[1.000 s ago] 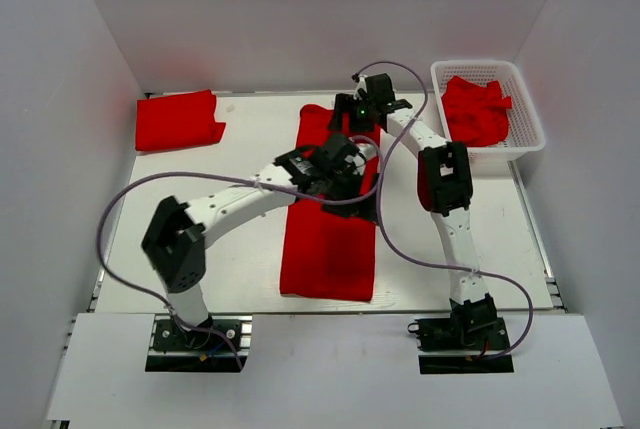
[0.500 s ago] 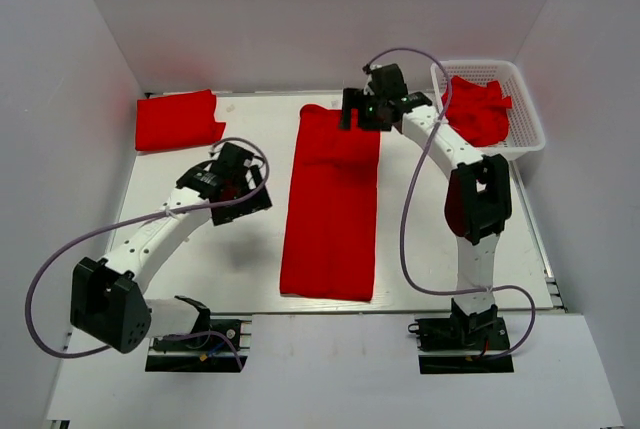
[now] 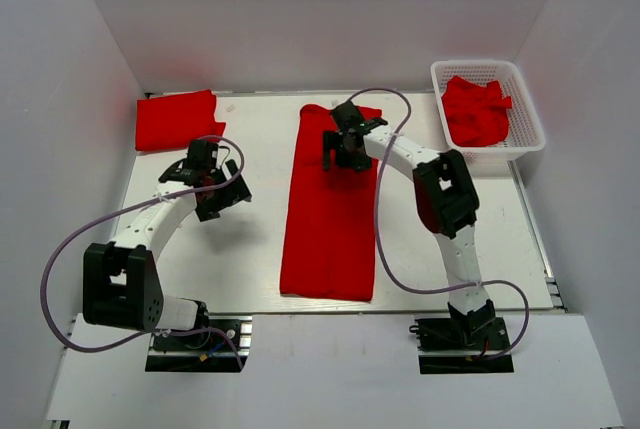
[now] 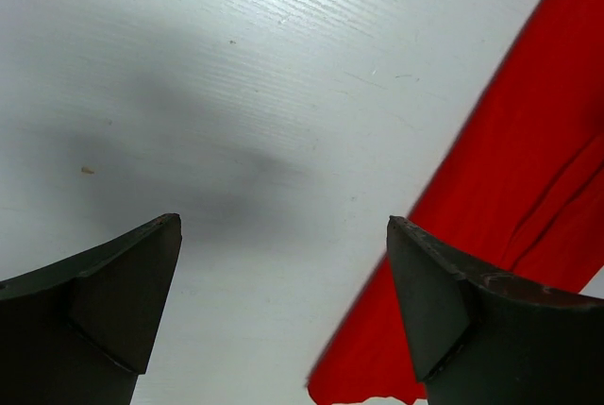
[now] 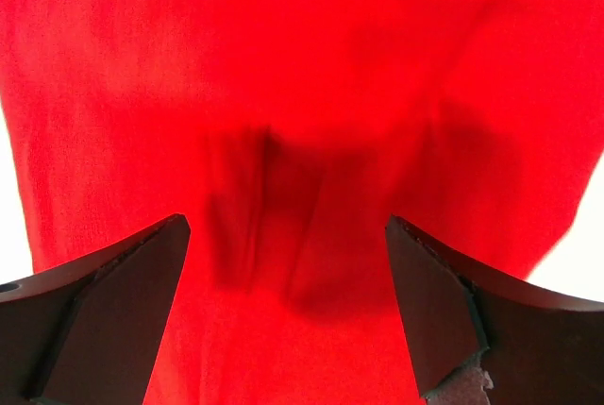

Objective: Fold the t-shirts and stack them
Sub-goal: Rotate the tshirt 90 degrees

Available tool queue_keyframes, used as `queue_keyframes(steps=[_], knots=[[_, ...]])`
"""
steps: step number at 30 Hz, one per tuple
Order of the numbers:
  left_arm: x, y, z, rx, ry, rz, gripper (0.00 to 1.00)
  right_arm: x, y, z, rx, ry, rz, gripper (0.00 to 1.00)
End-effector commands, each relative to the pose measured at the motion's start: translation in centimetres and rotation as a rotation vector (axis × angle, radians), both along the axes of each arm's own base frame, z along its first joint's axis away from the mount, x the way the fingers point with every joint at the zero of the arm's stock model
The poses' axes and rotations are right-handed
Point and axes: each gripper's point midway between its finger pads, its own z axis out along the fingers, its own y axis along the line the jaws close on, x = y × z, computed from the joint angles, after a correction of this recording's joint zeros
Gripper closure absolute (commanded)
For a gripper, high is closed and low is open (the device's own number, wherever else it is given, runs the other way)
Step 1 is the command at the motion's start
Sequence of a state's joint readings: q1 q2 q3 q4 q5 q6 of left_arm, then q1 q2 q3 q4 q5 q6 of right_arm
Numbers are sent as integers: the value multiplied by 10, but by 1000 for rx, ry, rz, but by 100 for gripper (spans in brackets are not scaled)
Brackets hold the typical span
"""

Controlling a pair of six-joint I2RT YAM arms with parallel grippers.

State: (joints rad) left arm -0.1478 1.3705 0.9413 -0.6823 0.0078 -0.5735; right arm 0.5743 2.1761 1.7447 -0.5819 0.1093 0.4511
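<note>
**Fold in progress, seen from above.** A red t-shirt (image 3: pixel 330 219), already folded lengthwise into a long narrow strip, is laid flat down the middle of the table (image 3: pixel 250 259). Its near hem lies close to the near edge and its far end reaches towards the back. The left gripper (image 3: pixel 215 189) is held over bare table to the left of the strip, apart from it, with its fingers spread and nothing between them. The right gripper (image 3: pixel 342 154) is poised over the far part of the strip, likewise spread wide. In the right wrist view only shadowed, lightly creased cloth is seen between its fingers, and whether the tips touch it cannot be told. Farther back, a folded shirt (image 3: pixel 178 119) is set at the far left corner, and crumpled shirts (image 3: pixel 475 109) are heaped in a white basket (image 3: pixel 490 67) at the far right. The cloth is judged light, limp and apt to slide over itself, so it will sag from any single pinch. It is best taken at the two corners of one short end, with all layers pinched together, so that the end can be carried over evenly.
</note>
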Motion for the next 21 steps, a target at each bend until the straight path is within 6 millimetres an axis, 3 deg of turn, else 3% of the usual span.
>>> queue_keyframes(steps=[1,2,3,6,8,10,11,13,14,15,18,21], knots=[[-1,4,5,-6,-33,-15,0,30,4,0,-39,-60,-80,10],[-1,4,7,-2,-44,-24,0,34,7,1,-35,-67,-94,10],[-4,7,5,-1,-40,-15,0,35,5,-15,-54,-40,-110,10],[-9,8,10,4,-44,-24,0,43,-4,-27,-92,-37,-167,10],[-13,13,10,16,-22,-10,0,57,-10,-24,-137,-83,-210,10],[-13,15,13,31,-21,-14,0,59,-18,-40,-172,-61,-223,10],[-13,15,13,32,-10,-14,0,70,-12,-29,-157,-93,-207,10],[-10,16,13,38,-8,-23,0,78,-15,-43,-171,-89,-192,10],[-11,13,15,27,-6,-42,0,92,-15,-32,-155,-125,-197,10],[-12,12,8,26,18,-56,0,97,-14,-33,-148,-132,-198,10],[-6,3,13,-5,2,-108,0,111,-9,-37,-115,-162,-127,10],[0,-1,15,-17,1,-139,0,123,2,-17,-31,-202,-47,10]])
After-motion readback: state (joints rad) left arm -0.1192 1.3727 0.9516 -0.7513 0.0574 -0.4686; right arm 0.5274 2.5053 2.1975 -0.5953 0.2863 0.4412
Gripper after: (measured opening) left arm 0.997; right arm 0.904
